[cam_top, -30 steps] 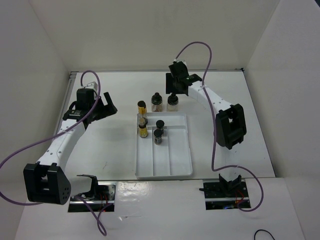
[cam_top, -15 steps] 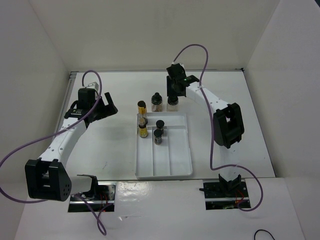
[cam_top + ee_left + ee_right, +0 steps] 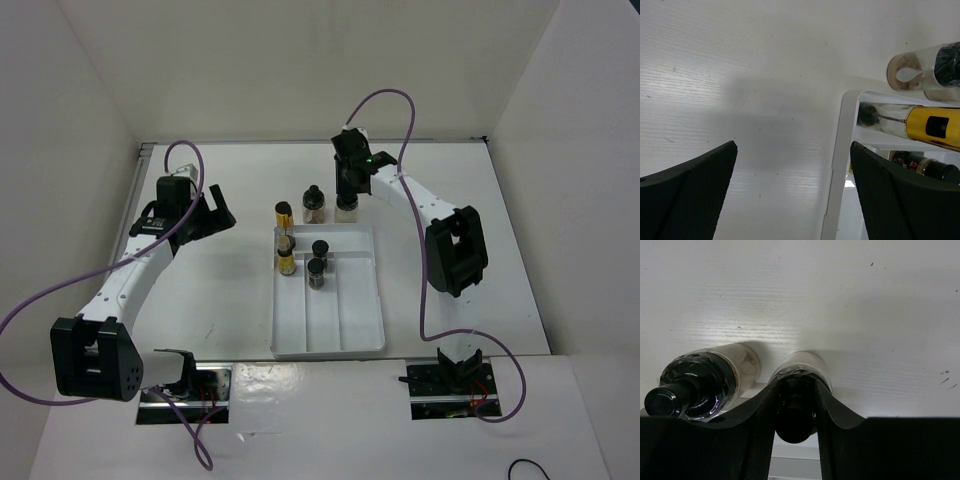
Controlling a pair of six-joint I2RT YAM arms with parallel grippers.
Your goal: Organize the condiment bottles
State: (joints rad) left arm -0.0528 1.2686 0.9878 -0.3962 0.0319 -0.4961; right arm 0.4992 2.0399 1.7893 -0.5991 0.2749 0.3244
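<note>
Right gripper (image 3: 347,188) clamped on the pale jar (image 3: 346,209) behind the tray (image 3: 345,315)

From above, that jar stands on the table (image 3: 230,290) just past the tray's far rim, in a row with a dark jar (image 3: 312,204); an amber jar (image 3: 284,213) and three further jars (image 3: 317,272) sit at the tray's far end; the left gripper (image 3: 212,208) hangs spread wide and empty, well left of the tray; left wrist: its black fingers (image 3: 690,195) frame bare table and the tray's corner; right wrist: both fingers (image 3: 832,412) press the pale jar's neck below its black cap, the dark jar just beside it.
</note>
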